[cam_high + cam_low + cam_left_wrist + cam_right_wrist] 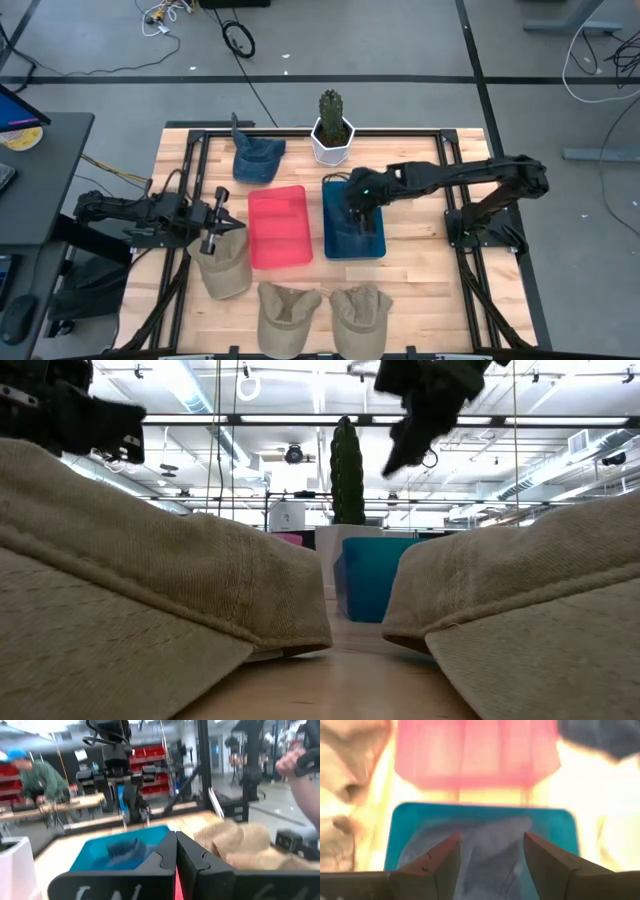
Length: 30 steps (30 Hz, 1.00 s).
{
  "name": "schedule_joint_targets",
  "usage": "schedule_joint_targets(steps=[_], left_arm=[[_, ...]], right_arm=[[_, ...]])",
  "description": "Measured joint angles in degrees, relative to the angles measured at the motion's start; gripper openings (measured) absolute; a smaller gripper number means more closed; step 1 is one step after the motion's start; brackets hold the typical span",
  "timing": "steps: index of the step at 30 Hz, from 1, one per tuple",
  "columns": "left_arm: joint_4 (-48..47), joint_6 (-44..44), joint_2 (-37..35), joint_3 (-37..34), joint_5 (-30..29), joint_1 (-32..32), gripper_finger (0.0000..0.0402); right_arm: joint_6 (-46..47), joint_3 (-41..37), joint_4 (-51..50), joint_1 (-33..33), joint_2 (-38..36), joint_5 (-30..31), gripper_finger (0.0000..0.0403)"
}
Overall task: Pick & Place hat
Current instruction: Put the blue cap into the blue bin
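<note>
Two arms: your right tool (pixel 362 218) hangs spread over the dark blue denim hat (pixel 358 232) inside the blue plastic bin (pixel 333 246); your left tool (pixel 222 224) waits closed. Placement looks complete; next, lift clear.

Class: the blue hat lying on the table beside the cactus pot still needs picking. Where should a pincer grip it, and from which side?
Probably the blue hat's crown, from straight above: it lies flat and soft, so fabric can be pinched. Its brim points toward the table's near edge.
</note>
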Motion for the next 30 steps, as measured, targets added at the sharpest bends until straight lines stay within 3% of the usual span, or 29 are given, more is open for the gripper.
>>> schedule_joint_targets(steps=[6,22,25,30], left_arm=[[1.2,-0.2,0.0,0.0,0.0,0.0,0.0003],[3.5,-0.1,0.0,0.0,-0.3,0.0,0.0003],[6.7,5.7,0.1,0.0,-4.1,0.6,0.0003],[7.8,4.9,0.6,1.0,-19.0,3.2,0.0003]], right_arm=[[-4.2,-1.7,3.3,-0.3,-6.9,0.0,0.0215],[-12.2,-26.7,27.2,-5.0,-33.1,-0.5,0.0215],[-12.7,-31.1,33.6,-7.6,-36.5,-0.4,0.0215],[-11.9,-36.6,41.2,-11.6,-40.0,-0.4,0.0215]])
